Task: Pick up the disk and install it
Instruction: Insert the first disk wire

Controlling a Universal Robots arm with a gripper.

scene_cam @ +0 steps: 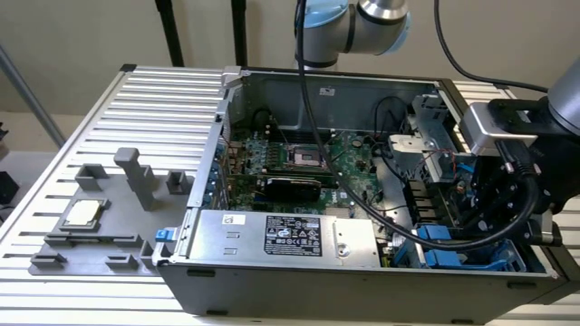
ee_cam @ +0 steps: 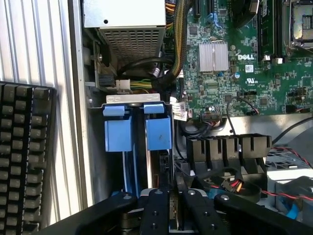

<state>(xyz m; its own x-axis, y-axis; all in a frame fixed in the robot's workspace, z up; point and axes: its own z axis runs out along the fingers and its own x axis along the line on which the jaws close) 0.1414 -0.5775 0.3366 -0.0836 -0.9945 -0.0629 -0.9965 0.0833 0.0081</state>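
**Blue tabs against green board and grey steel**

The disk's frame point(ee_cam: 158, 131) is bright blue. The motherboard point(ee_cam: 244, 73) is green with a ribbed silver heatsink point(ee_cam: 213, 56). The power supply point(scene_cam: 281, 238) is grey with a black-and-white label. The gripper point(ee_cam: 171, 205) is black. The keyboard point(ee_cam: 22, 156) is black.

The black pincer point(ee_cam: 171, 208) hides most of the blue-framed silver disk point(ee_cam: 159, 166); a black keyboard point(ee_cam: 24, 161) is edge-cropped.
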